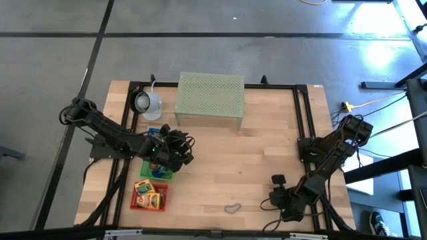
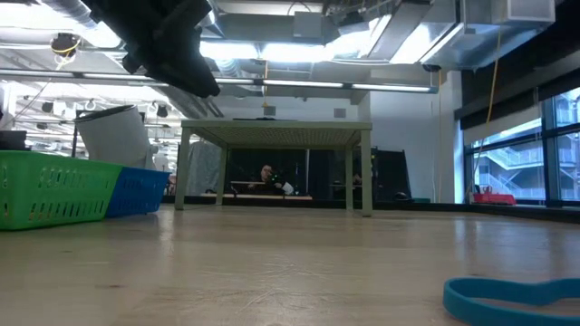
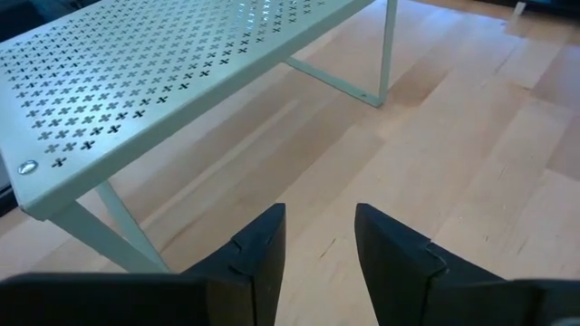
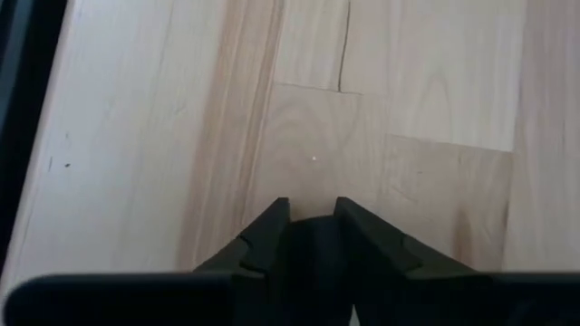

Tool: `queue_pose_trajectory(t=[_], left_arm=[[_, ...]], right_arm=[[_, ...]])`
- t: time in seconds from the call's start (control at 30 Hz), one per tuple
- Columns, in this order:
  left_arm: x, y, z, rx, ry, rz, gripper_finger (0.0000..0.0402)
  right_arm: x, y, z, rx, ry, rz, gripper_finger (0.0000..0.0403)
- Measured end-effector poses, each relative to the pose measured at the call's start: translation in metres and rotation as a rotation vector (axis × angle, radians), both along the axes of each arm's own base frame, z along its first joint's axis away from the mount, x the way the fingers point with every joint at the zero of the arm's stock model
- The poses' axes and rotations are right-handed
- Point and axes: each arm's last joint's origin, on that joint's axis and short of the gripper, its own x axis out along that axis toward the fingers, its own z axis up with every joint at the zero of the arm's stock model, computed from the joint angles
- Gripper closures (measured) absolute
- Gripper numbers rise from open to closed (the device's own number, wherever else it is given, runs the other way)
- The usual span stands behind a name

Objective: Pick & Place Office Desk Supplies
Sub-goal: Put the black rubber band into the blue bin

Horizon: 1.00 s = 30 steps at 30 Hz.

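My left gripper (image 1: 179, 148) hangs open and empty above the table, just right of a green tray (image 1: 157, 172) of small coloured supplies. In its wrist view the gripper (image 3: 319, 237) faces the pale green mesh stand (image 3: 163, 81), with bare wood between the fingers. A red tray (image 1: 150, 197) holds two yellow printed boxes (image 1: 148, 195). One grey-blue loop (image 1: 232, 208) lies flat on the table near the near edge, and the loop (image 2: 512, 297) also shows in the low view. My right gripper (image 1: 280, 195) waits low at the near right, narrowly open over bare wood (image 4: 313, 163).
The mesh stand (image 1: 209, 98) stands on its legs at the table's far middle. A white round lamp-like object (image 1: 147, 103) sits left of the stand. Green (image 2: 54, 186) and blue (image 2: 140, 190) trays stand at the left. Bare wood spreads across the middle and right.
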Motion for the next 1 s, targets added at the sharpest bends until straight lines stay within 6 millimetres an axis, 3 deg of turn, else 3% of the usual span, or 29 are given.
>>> queue_pose_trajectory(t=[0.33, 0.47, 0.63, 0.8, 1.0], left_arm=[[0.001, 0.0, 0.0, -0.005, -0.01, -0.001, 0.0274], [0.005, -0.002, 0.004, -0.003, -0.045, -0.019, 0.0274], [0.015, -0.007, 0.013, 0.036, -0.103, -0.105, 0.0274], [0.031, -0.016, 0.022, 0.051, -0.16, -0.299, 0.0274], [0.055, -0.033, 0.013, 0.005, -0.236, -0.575, 0.0254]], right_arm=[[-0.001, -0.001, 0.002, -0.022, -0.006, 0.037, 0.0385], [0.0, -0.012, 0.012, -0.034, -0.023, 0.01, 0.0395], [0.013, -0.026, 0.049, 0.012, -0.263, -0.127, 0.0387], [0.028, -0.052, 0.088, 0.032, -0.552, -0.35, 0.0386], [0.047, -0.075, 0.123, 0.042, -0.806, -0.507, 0.0386]])
